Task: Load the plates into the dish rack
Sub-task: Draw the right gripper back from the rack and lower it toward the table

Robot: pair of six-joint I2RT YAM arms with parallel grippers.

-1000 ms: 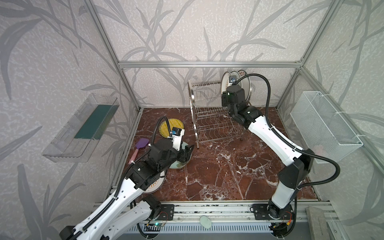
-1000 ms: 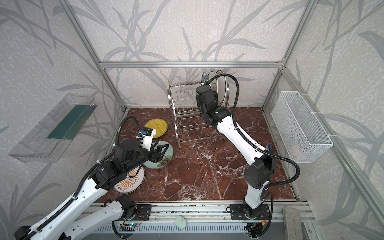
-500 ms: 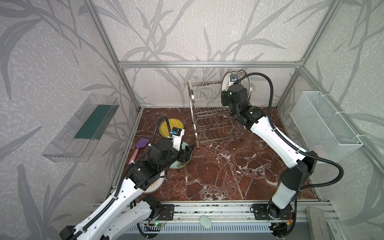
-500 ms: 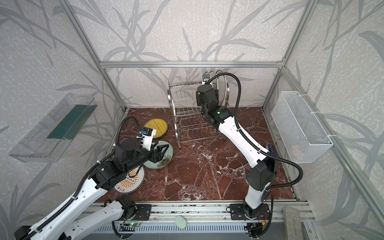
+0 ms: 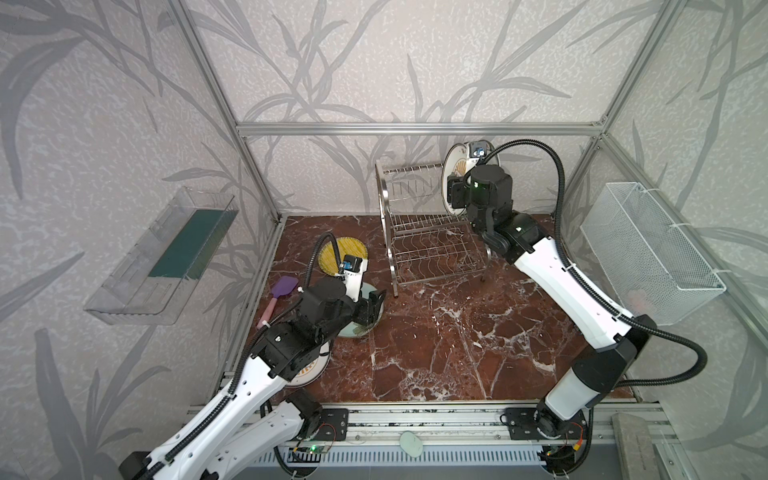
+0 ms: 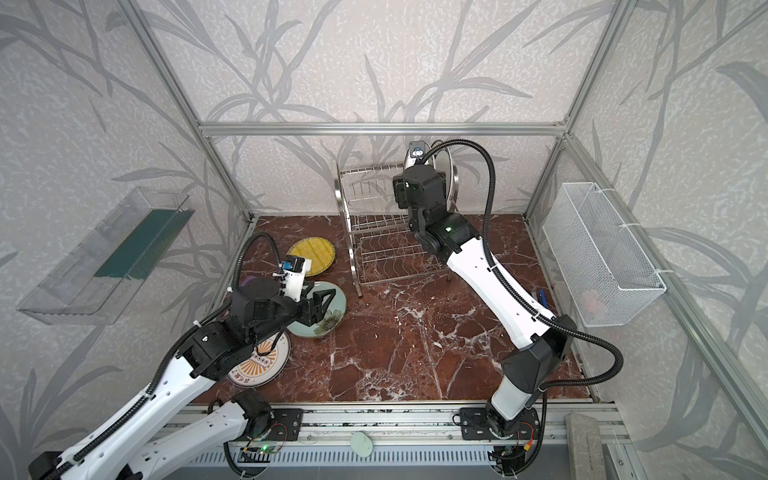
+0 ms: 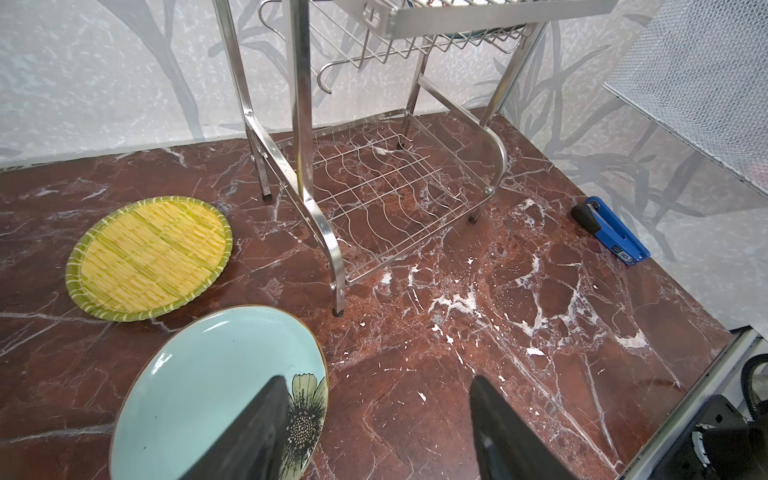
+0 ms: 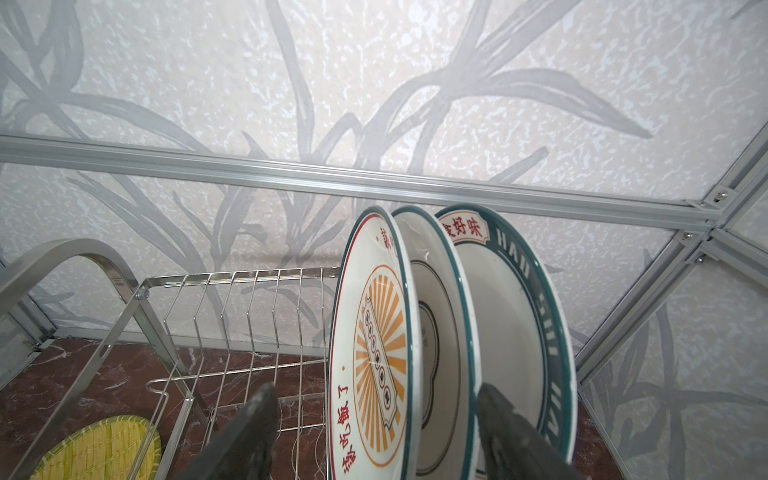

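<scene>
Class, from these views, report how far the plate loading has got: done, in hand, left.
Done: three plates stand upright in the dish rack: sunburst plate, middle plate, dark-rimmed plate. In hand: nothing gripped; right pincer open at them, left pincer open over the teal plate. Left: teal plate, yellow plate and second sunburst plate, flat on the table.

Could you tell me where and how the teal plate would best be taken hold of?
Probably by its rim at the flowered edge, coming down on the side facing the open table. The teal plate lies flat, so only its raised rim offers a hold. The open left gripper hangs over that edge, one jaw above the plate, one beyond it.
</scene>
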